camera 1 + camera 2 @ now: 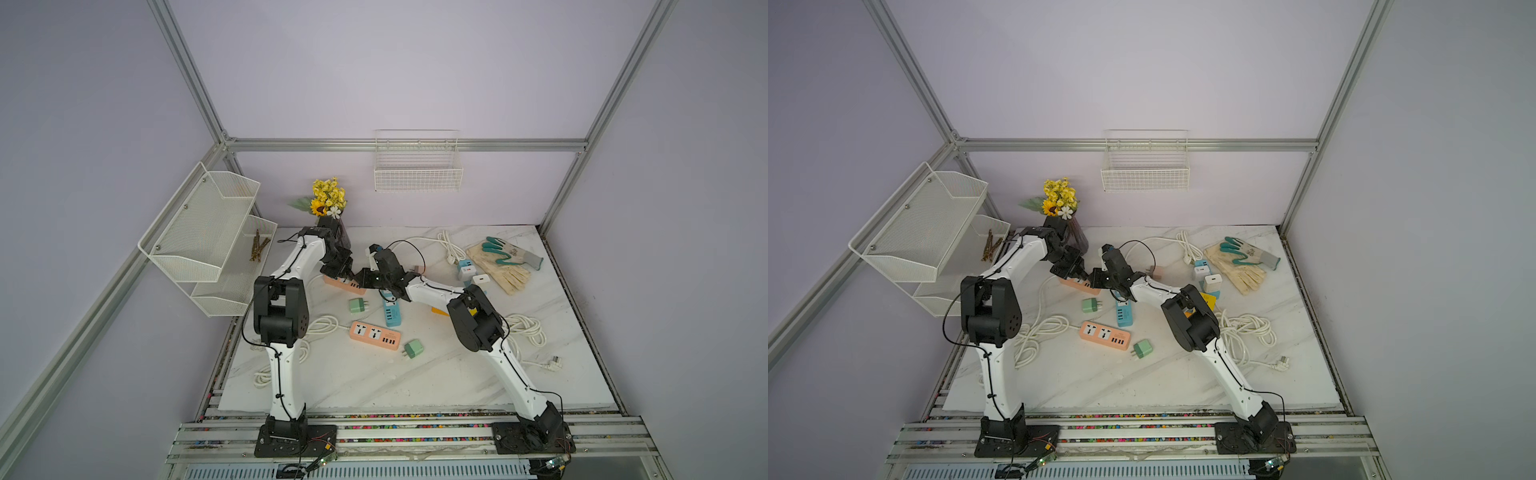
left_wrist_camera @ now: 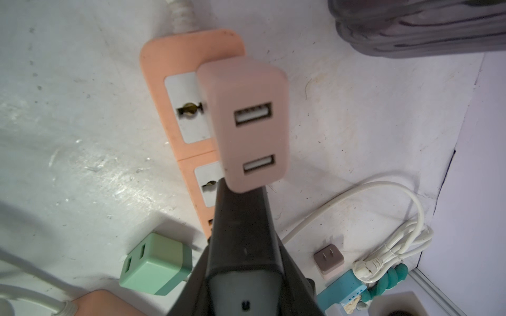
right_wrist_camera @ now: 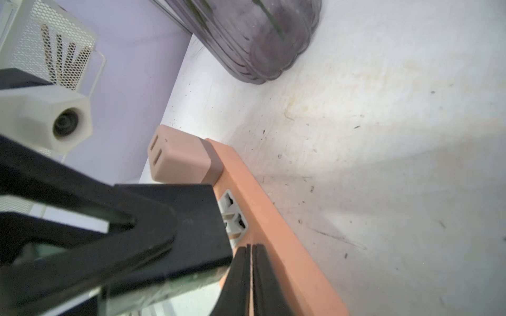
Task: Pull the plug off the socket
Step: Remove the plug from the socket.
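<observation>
Pink plug not yet pulled: seated in socket of orange power strip, far side of surface, left of centre, by vase. Left jaws set against plug, grip cannot be told. Right jaws pressed together beside strip, nothing held. Pull itself judged outstanding.

Lilac walls, aluminium frame, white marbled tabletop.

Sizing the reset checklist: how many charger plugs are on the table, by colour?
green plugs: 2
pink plugs: 2
white plugs: 2
total: 6
</observation>
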Controlling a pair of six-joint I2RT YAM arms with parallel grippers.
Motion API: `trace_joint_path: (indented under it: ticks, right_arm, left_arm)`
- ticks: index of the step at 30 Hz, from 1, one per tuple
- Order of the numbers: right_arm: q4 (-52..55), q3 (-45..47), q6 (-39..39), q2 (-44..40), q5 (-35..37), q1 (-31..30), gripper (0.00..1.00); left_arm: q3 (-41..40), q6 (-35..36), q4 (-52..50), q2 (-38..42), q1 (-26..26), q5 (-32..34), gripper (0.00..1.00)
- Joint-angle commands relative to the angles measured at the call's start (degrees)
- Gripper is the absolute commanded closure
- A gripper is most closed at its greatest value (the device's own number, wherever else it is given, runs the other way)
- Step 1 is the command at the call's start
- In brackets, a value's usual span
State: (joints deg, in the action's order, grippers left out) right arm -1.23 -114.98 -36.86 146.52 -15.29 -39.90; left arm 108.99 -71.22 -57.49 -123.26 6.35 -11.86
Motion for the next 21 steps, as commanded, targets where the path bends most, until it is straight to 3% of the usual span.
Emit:
trace_joint_path:
  ticks: [1, 6, 9, 16, 21]
  right_arm:
    - [12.2, 1.8, 0.0, 2.6, 4.7, 0.1, 0.90]
    - [11.4, 1.5, 0.0, 2.7, 3.3, 0.0, 0.90]
    - [10.9, 0.8, -0.1, 2.8, 2.3, 0.0, 0.89]
    - [10.3, 0.3, 0.1, 2.4, 1.5, -0.4, 0.88]
    - [11.0, 0.3, 1.3, 1.9, 2.3, -0.7, 0.86]
  left_arm:
    - [1.8, 1.9, -1.1, 2.9, 0.4, -0.3, 0.94]
    - [1.3, 5.3, -1.3, 5.7, 0.4, 3.4, 0.95]
    - [-0.8, 11.5, 0.4, 8.5, 0.7, 5.5, 0.97]
    - [-19.4, 21.9, 12.7, 20.9, 0.7, 4.9, 0.98]
    - [-35.5, 25.3, 26.9, 28.1, -0.9, -5.0, 0.94]
